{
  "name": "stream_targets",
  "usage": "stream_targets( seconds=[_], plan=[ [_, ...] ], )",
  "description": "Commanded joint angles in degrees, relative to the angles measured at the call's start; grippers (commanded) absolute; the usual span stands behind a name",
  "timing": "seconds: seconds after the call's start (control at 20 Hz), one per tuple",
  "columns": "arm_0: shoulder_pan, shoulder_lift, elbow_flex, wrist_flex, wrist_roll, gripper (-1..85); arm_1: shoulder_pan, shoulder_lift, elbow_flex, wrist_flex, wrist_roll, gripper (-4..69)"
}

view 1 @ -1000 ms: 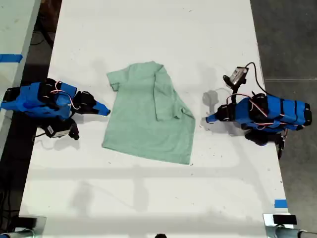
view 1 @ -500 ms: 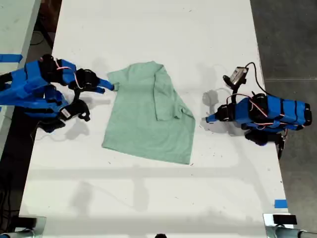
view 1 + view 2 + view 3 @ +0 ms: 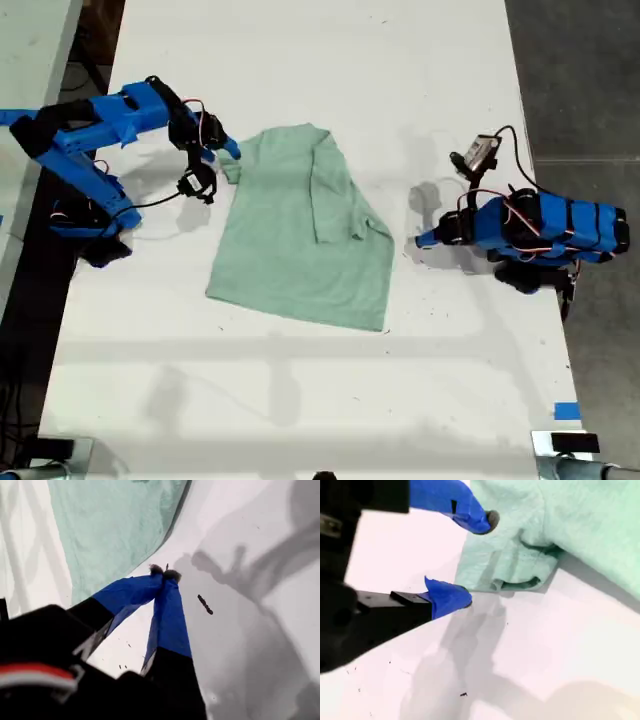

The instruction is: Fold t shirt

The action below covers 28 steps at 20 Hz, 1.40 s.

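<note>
The wrinkled pale mint-green cloth t shirt (image 3: 300, 235) is spread mid-table on the white table (image 3: 300, 400), one sleeve already folded inward. The other sleeve is being approached: my second gripper (image 3: 470, 562) is held at it, jaws apart. My first gripper (image 3: 165, 572) is parked beside the hem, jaws together. A closing pinch on that sleeve seems required next.

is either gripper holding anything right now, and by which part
Nothing is held. My second gripper is open beside the t-shirt sleeve; my first gripper is shut on nothing.
</note>
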Motion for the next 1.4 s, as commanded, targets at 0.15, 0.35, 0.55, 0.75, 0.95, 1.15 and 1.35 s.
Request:
stream_targets(
  seconds=[0.15,0.35,0.55,0.75,0.95,1.15,1.35],
  plan=[
    [-1.93,-17.58,-13.80,0.70,-0.97,0.0,-0.70,0.88,3.16,-0.09,0.00,-0.6],
    [-3.78,-22.68,-17.40,3.87,-1.93,4.2,-0.70,0.88,3.16,-0.09,0.00,-0.6],
    [-2.55,-24.61,-21.53,7.65,-2.20,15.9,-0.79,0.88,3.16,-0.09,-0.09,-0.6],
    [-1.41,-29.36,-25.66,10.81,-3.34,-0.1,-0.79,0.88,3.16,-0.09,0.00,-0.6],
    [0.70,-27.16,-32.34,18.54,-6.06,-0.1,-0.79,0.88,3.16,-0.09,0.00,-0.6],
    [8.53,-21.18,-46.85,29.00,-11.69,-0.1,-0.79,0.88,3.16,-0.09,0.00,-0.6],
    [19.95,-19.42,-54.32,30.23,-18.72,-0.1,-0.79,0.88,3.16,-0.09,0.00,-0.6]
  ],
)
